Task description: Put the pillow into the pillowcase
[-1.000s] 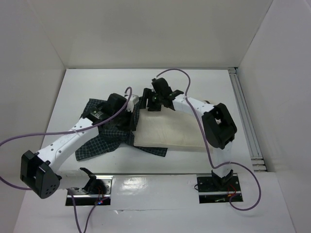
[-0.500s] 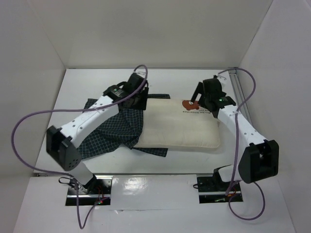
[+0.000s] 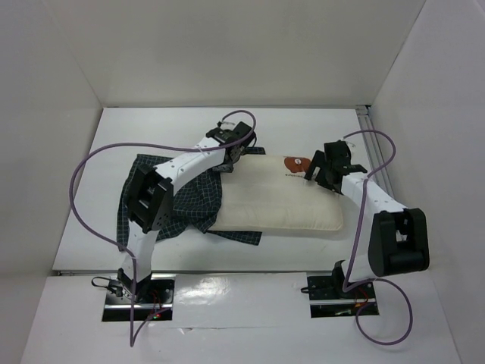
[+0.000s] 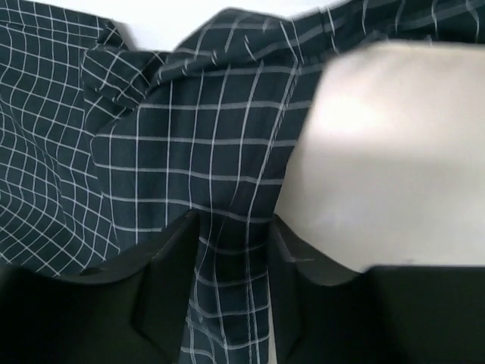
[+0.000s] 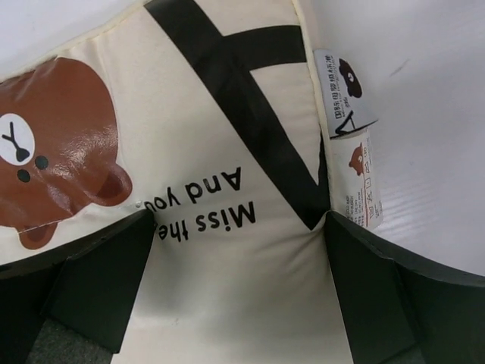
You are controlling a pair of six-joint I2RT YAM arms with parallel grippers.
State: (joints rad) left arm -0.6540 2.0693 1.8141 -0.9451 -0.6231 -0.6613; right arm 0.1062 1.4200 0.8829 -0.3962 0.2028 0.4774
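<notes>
Desk (image 3: 318, 125) carries the pillow (image 3: 276, 205), its bear-print end lying under and between the wide-spread right jaws; the pillowcase (image 3: 189, 199) bunches at its other end, a fold running between the half-spread left jaws

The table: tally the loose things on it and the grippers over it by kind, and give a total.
Plump cream-white pillow with brown bear print: 1
Dark navy fabric pillowcase with white grid check: 1
Black two-finger grippers: 2, the left gripper and the right gripper
Total: 4
</notes>
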